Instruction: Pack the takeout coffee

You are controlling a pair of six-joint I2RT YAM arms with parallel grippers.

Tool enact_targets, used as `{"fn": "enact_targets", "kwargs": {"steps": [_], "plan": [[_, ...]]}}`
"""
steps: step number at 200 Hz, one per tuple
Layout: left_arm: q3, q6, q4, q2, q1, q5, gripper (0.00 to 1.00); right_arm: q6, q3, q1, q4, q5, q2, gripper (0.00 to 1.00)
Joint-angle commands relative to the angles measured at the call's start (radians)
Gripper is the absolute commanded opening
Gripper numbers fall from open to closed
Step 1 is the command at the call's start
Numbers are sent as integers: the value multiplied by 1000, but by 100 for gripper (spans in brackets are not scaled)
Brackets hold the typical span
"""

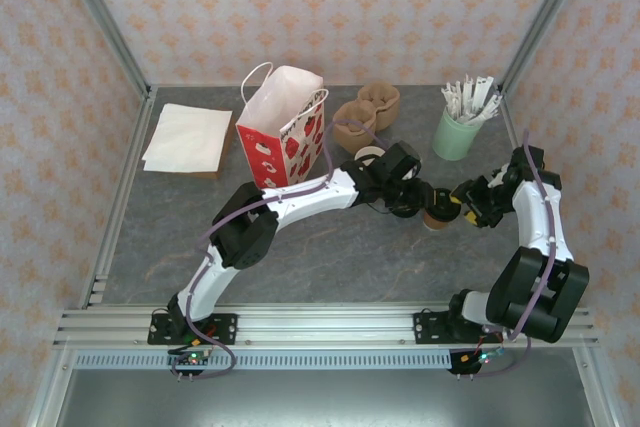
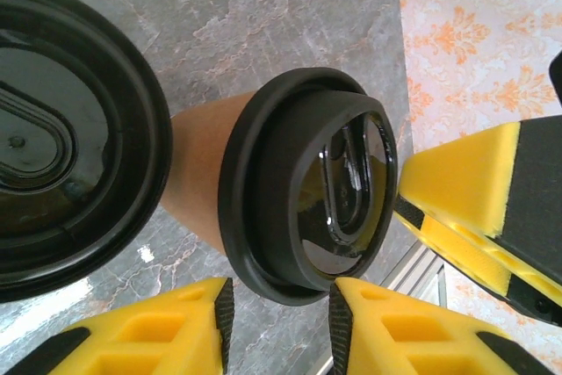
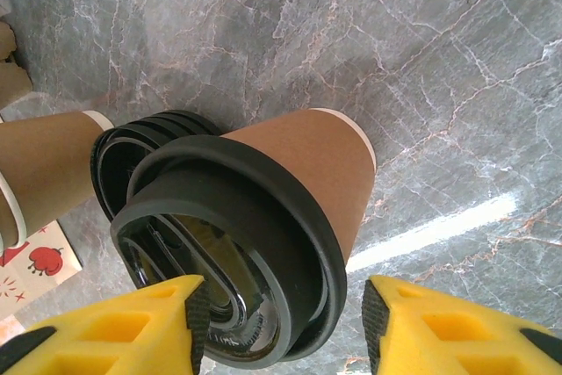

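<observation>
- A lidded cup (image 1: 437, 217) with a brown sleeve and black lid is found upright on the table (image 1: 330, 257). It is located right of the bag (image 1: 283, 132), nearer the arm bases, and outside the bag.
- The bag is noted as red and white, upright, with its mouth open.
- The left gripper (image 2: 281, 294) is placed between the bag and the cup. Its yellow fingers (image 2: 167, 331) are seen close together, with the lid's rim dipping between them. Whether the rim is actually pinched cannot be told.
- The right gripper (image 3: 281, 287) is positioned on the side of the cup away from the bag. Its jaws are seen parted astride the lid, and bare table is visible between one finger (image 3: 457, 331) and the cup wall. No grip is recorded.
- A second black lid (image 3: 132, 151) is observed just beside the cup, on its bag side. What it sits on cannot be told.
- A white-rimmed cup (image 1: 370, 155) is seen just right of the bag.
- Pulp trays (image 1: 365, 112) are noted right of the bag, towards the back wall.
- A green cup (image 1: 453, 134) of wrapped sticks is recorded farther right of the bag.
- Napkins (image 1: 187, 137) are recorded left of the bag.
</observation>
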Motion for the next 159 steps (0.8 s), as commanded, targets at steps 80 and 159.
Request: {"fn": "enact_targets", "kwargs": {"steps": [80,159], "plan": [[99,0,-77,78,-2,-24,30,-9,-15,-5,-5,-1,45,47],[132,10,-117,121,-3,-38,26,-18,-7,-3,-27,38,64,42]]}}
